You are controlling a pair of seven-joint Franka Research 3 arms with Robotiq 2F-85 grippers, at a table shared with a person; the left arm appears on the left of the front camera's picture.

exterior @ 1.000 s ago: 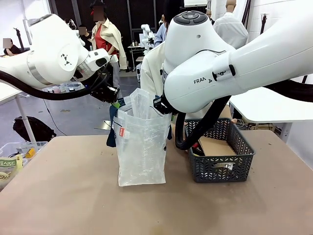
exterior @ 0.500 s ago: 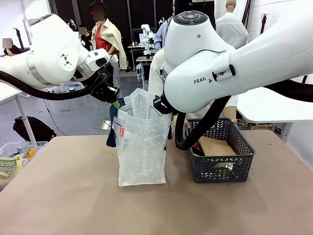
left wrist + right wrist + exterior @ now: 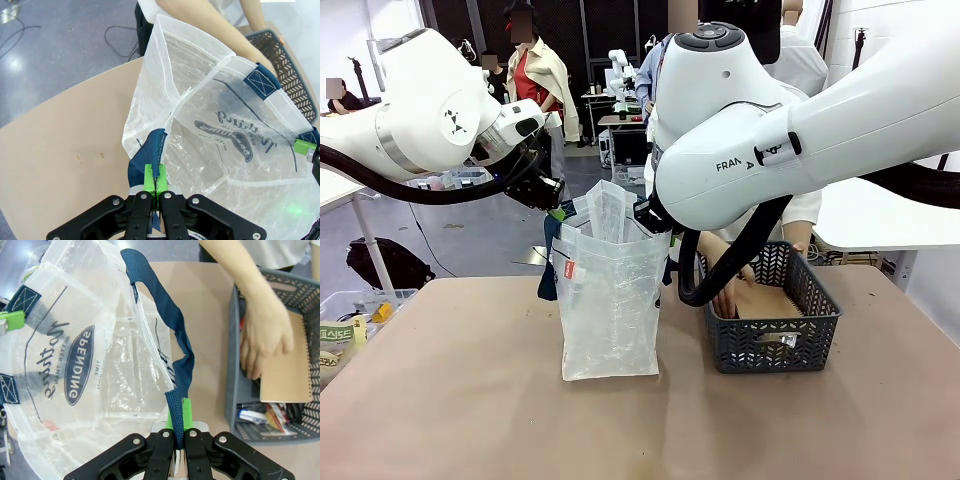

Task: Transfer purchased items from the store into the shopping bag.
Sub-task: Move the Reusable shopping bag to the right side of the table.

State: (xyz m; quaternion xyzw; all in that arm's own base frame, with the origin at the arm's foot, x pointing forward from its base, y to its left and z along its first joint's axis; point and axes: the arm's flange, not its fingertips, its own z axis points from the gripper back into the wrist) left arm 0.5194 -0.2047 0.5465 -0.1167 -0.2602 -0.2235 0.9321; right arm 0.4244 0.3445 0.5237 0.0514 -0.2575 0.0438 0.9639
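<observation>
The bag (image 3: 610, 300) stands upright in the middle of the bench (image 3: 470, 400), the basket (image 3: 770, 350) just beside it on the right. A person's hand (image 3: 726, 287) reaches from behind into the basket, at the edge of a notebook (image 3: 770, 300) lying inside.

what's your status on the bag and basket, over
Left hand shut on one blue strap, right hand shut on the other. Shopping bag upright, mouth held open. Person's hand inside the basket, reaching among the items.

One translucent white plastic bag (image 3: 610, 300) with two dark blue strap handles (image 3: 165, 325), left; one dark grey lattice plastic basket (image 3: 775, 345), right, containing one brown card notebook (image 3: 287, 375) and one person's hand (image 3: 265, 335). Two grippers: left gripper (image 3: 156, 180), right gripper (image 3: 178, 422).
</observation>
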